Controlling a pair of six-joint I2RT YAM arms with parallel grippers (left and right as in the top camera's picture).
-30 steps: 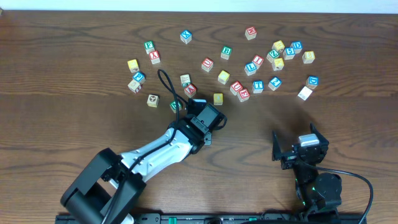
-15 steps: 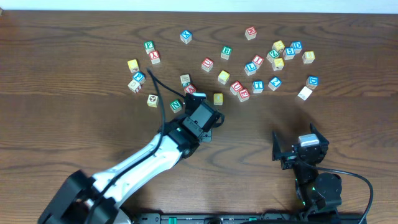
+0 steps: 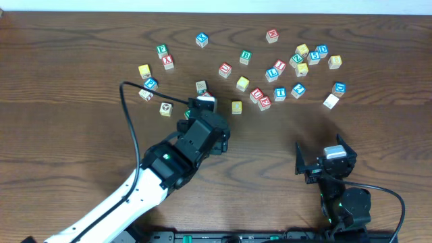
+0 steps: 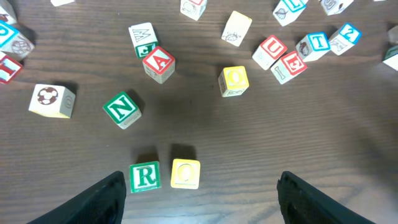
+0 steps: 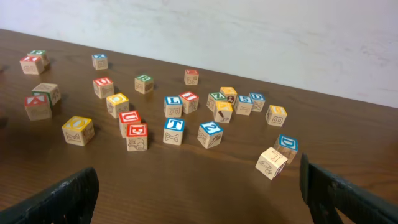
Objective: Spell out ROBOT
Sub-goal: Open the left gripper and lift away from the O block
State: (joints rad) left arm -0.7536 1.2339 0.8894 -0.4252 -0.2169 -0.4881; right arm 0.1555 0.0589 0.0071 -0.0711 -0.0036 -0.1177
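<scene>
Left gripper [image 4: 200,194] has just let go; O cube [image 4: 185,173] rests on the table beside R cube [image 4: 145,177]; next, fetch B cube [image 3: 246,57] ahead.

R cube [image 4: 144,177] green-lettered; O cube [image 4: 185,173] yellow-faced; N cube [image 4: 121,109] green; pale cube [image 4: 52,100] possibly football-patterned; table [image 4: 267,137] dark woodgrain.
</scene>
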